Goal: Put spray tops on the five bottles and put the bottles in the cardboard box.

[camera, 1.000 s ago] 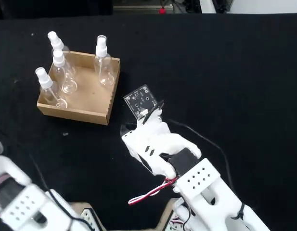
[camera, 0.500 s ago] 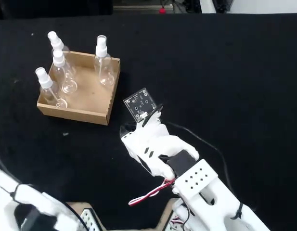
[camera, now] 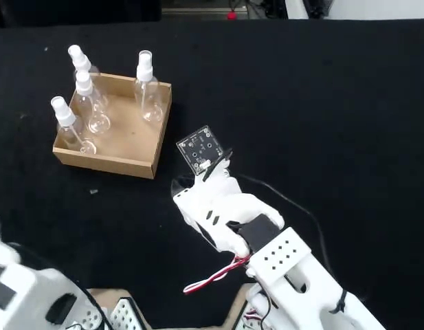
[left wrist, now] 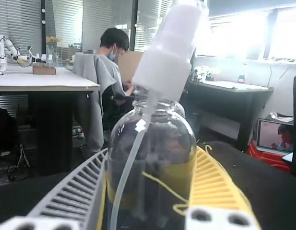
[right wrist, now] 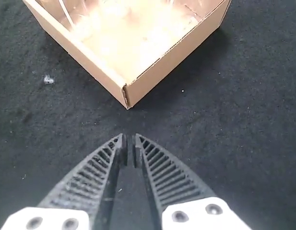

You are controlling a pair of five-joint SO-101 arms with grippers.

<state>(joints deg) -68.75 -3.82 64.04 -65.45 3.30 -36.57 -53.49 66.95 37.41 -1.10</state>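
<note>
Setting: a black cloth-covered table seen from above, with two white robot arms at its near edge.
Box: an open, shallow brown cardboard box sits toward 10 o'clock on the table.
Bottles in box: three clear round plastic bottles with white spray tops stand upright inside, one at the box's 2 o'clock corner, one near the middle of its 9 o'clock side, one at its 8 o'clock corner.
Fourth bottle: another capped clear bottle stands at the box's 11 o'clock corner; its base is hidden, so I cannot tell whether it is inside.
Fifth bottle: a clear bottle with a white spray top on its neck and a dip tube running down inside.
Left claw: pinching the fifth bottle's body between a grey ribbed finger and a yellow one.
Left arm: at 7 o'clock on the table's edge.
Right arm: at 6 o'clock, pointing toward the box.
Right claw: black ribbed fingers pressed together, holding nothing, well above the cloth near one box corner.
</note>
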